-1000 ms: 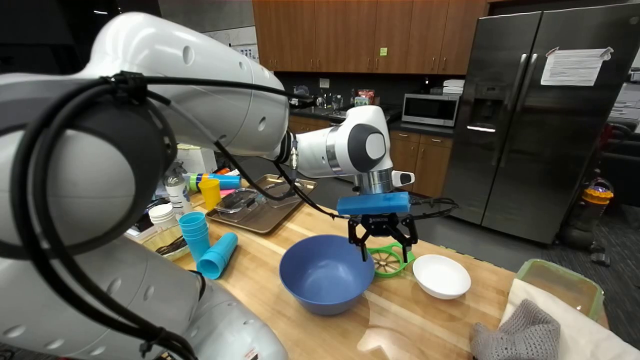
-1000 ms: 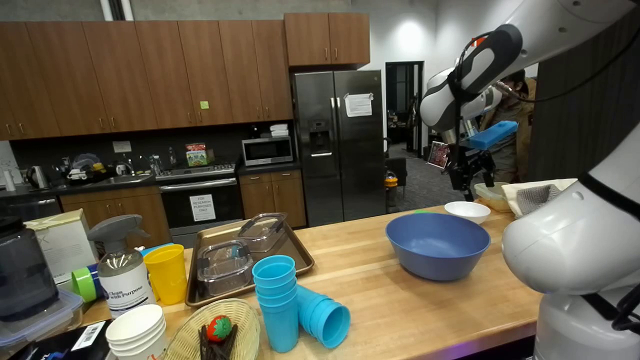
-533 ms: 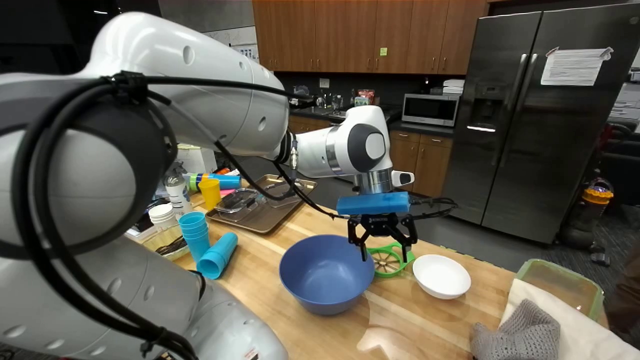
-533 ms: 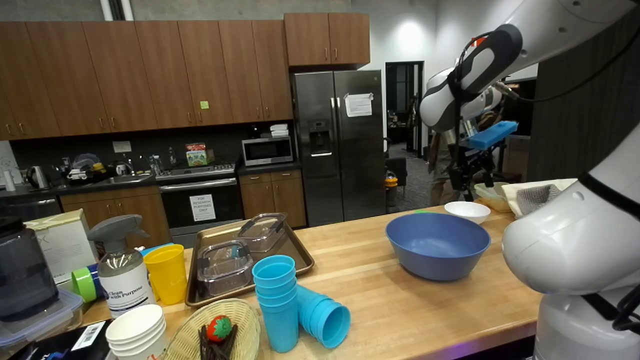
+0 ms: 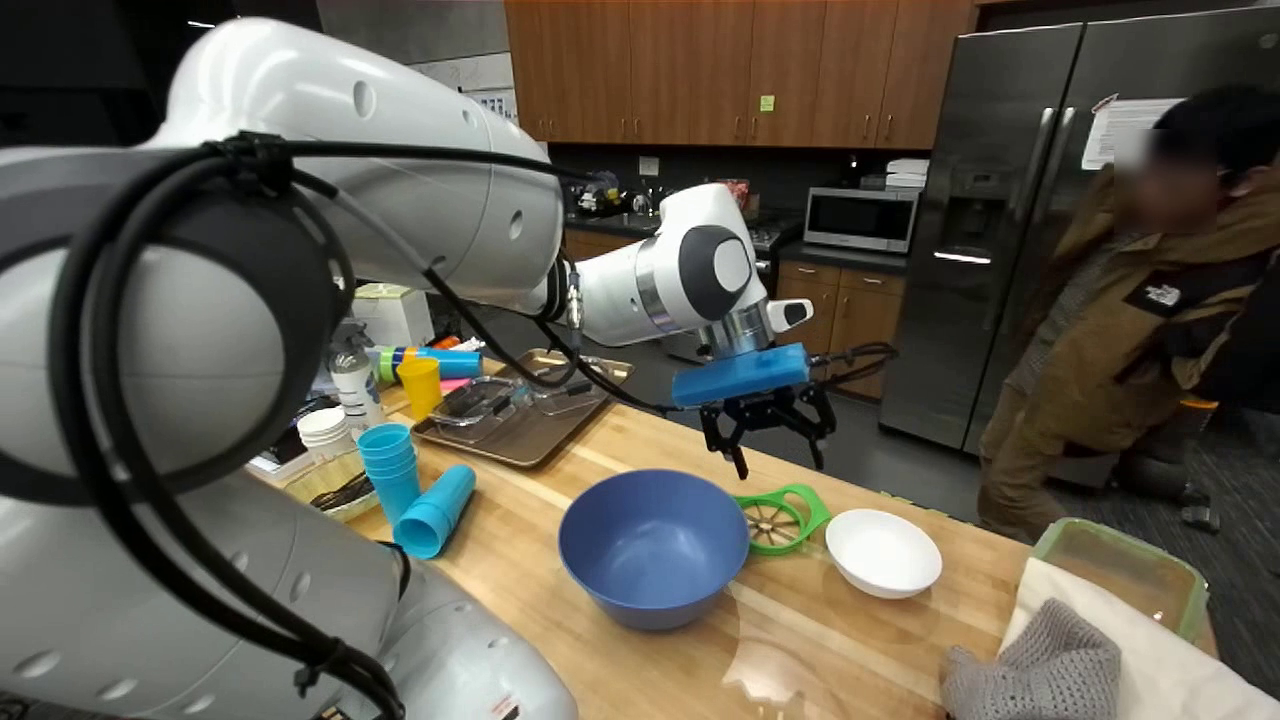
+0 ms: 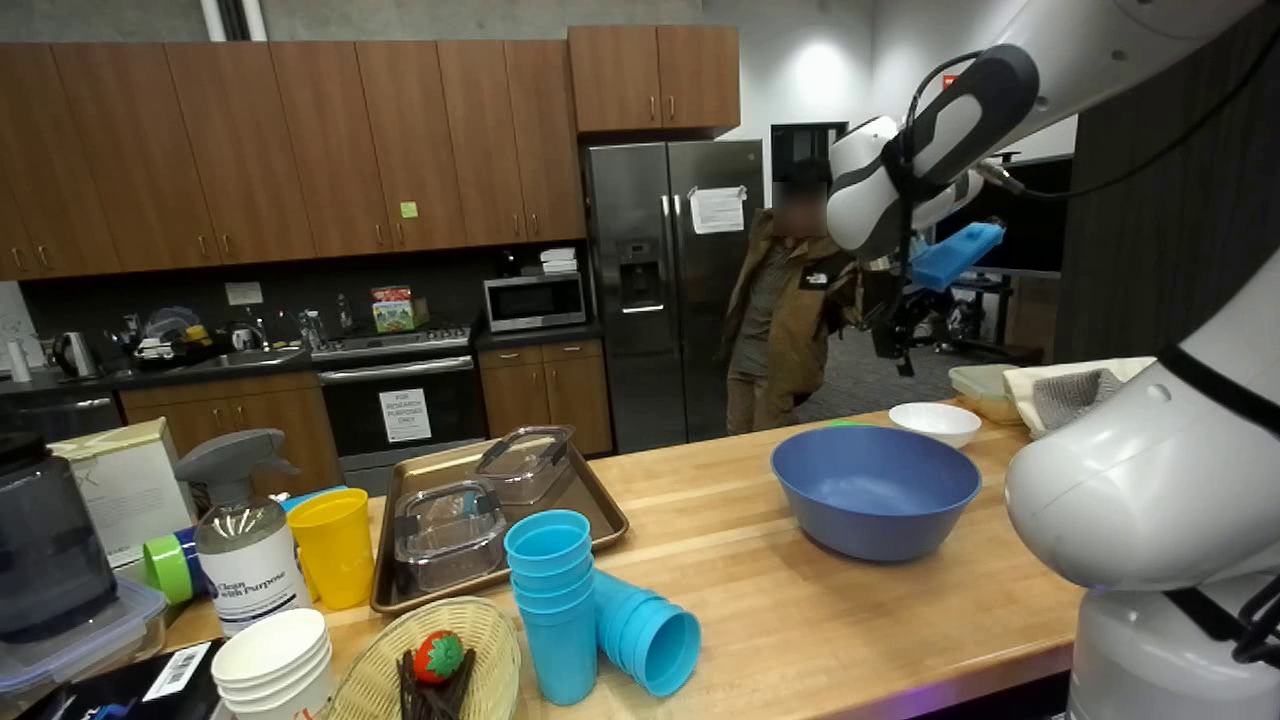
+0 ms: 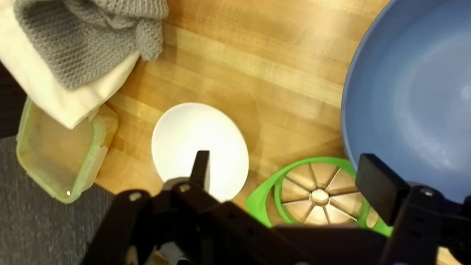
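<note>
In the wrist view, we look past the black two-finger gripper [image 7: 284, 162], its jaws spread wide with nothing held between them. Partly hidden by it, we see the round green plastic-and-metal apple slicer [image 7: 319, 197] lying between the small round white bowl [image 7: 200, 132] and the large round blue bowl [image 7: 415, 92]; whether slicer and blue bowl touch, we cannot tell. Well apart, we notice the grey knitted cloth [image 7: 92, 40] lying on the cream fabric [image 7: 55, 95].

In an exterior view, we find the gripper hanging tilted, clear of the pale wooden tabletop [image 5: 840, 640], with a person in a brown jacket [image 5: 1130, 330] near the tall dark-steel refrigerator [image 5: 965, 320].

In an exterior view, we see an upright stack of turquoise plastic cups [image 6: 553, 620] and a rectangular brown metal tray [image 6: 585, 505] bearing clear plastic containers [image 6: 450, 535].
</note>
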You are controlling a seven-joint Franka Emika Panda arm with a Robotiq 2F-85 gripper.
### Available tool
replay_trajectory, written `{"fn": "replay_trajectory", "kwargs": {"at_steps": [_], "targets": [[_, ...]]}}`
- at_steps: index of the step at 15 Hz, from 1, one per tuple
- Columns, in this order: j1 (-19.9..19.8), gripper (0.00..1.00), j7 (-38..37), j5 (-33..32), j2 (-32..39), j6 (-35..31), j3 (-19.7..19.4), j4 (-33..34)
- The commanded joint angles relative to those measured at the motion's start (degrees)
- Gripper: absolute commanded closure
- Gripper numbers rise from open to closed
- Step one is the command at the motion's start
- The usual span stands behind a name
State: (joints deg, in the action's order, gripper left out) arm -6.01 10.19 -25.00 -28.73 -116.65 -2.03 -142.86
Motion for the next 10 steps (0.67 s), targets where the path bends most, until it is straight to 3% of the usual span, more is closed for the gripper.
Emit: {"fn": "replay_trajectory", "kwargs": {"at_steps": [1,7,10], "targets": [[0.5,0.00,-2.5,-3.1,0.5,-2.4,1.4,2.8],[0.4,0.00,2.7,-9.8,-0.3,-1.3,0.6,10.2],[4.2,0.00,9.1,-2.5,-0.5,-3.4,-1.8,13.7]]}}
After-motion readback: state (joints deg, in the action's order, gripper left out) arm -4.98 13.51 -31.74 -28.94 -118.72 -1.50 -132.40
